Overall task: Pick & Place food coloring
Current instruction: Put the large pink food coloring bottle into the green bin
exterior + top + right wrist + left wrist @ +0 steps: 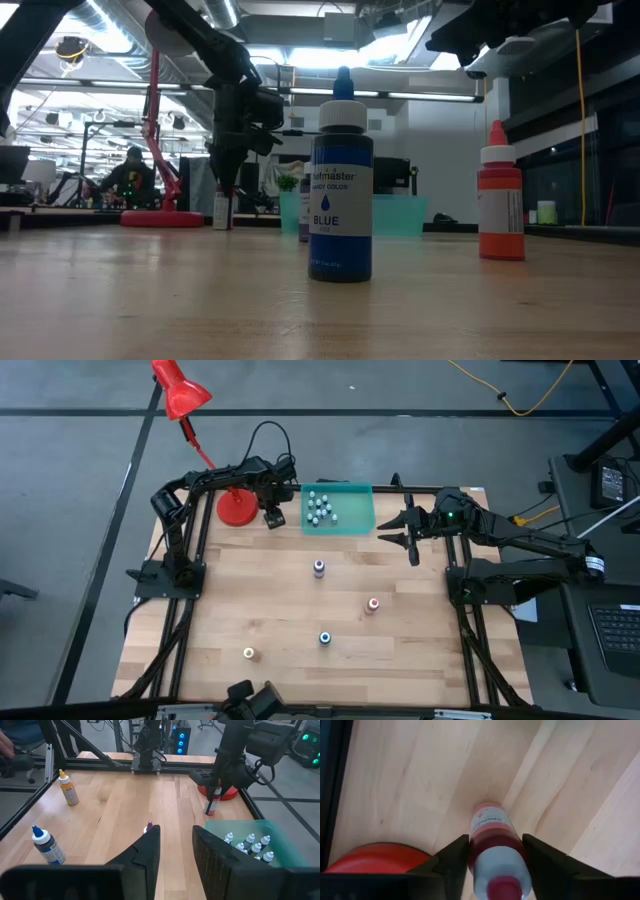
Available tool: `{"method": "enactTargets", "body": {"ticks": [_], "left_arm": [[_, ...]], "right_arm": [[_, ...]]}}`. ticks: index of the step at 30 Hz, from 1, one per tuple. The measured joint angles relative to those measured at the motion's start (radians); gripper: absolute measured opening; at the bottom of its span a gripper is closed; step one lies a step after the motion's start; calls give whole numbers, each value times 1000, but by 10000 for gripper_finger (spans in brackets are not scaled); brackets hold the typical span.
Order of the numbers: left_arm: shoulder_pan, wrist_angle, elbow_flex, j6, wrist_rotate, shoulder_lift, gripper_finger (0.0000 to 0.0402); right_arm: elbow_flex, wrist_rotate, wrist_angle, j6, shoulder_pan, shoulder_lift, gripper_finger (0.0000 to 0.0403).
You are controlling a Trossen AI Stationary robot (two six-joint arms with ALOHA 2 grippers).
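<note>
High view: the left hand (274,517) sits at the back of the desk (280,610), just beside the red lamp base (236,509), with the teal tray (340,510) of little whitish bottles (320,507) on its other side. The right hand (402,532) hovers past the tray, fingers apart, nothing in them. Purple (319,567), red-orange (373,604), blue (325,638) and yellow (249,653) bottles are scattered well away from both hands. Low view: the left hand comes straight down onto a pink bottle (222,208) standing on the desk. Left wrist view: the fingers (451,857) are closing on the pink bottle's sides.
</note>
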Motion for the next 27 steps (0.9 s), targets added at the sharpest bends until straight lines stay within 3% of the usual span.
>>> {"method": "enactTargets", "body": {"ticks": [3, 14, 23, 27], "left_arm": [[0, 1, 0, -8, 0, 0, 147], [-14, -61, 31, -35, 0, -42, 147], [-59, -226, 358, -47, 0, -116, 147], [-73, -215, 520, -61, -1, -105, 147]], "right_arm": [[0, 0, 0, 0, 0, 0, 116], [0, 0, 0, -3, -2, 0, 116], [0, 0, 0, -1, -36, 0, 116], [0, 0, 0, -10, -44, 0, 116]]}}
